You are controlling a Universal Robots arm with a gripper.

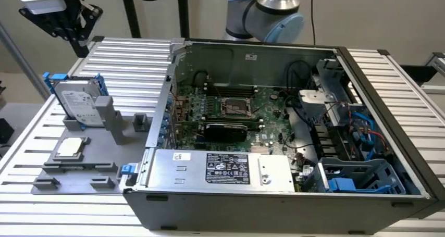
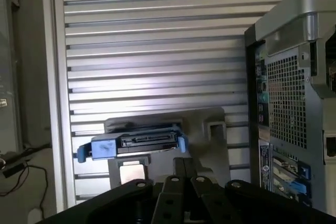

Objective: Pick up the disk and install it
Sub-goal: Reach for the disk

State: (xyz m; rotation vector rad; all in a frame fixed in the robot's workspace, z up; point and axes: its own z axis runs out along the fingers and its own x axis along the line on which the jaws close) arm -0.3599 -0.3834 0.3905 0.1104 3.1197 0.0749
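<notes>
On the ribbed aluminium table (image 1: 132,60), the disk (image 1: 78,101) stands upright in a grey fixture (image 1: 104,153) at the frame's left beside the open computer case (image 1: 278,117), while the gripper (image 1: 72,36) hangs empty at upper left, fingers pressed together, before a beige wall (image 1: 375,13).

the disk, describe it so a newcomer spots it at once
Find the open computer case; a grey fixture plate lies beside it on the exterior view's left. At the plate's far end the disk stands propped on edge, blue-framed with a white label, unlike the small square chip lying flat nearer.
</notes>
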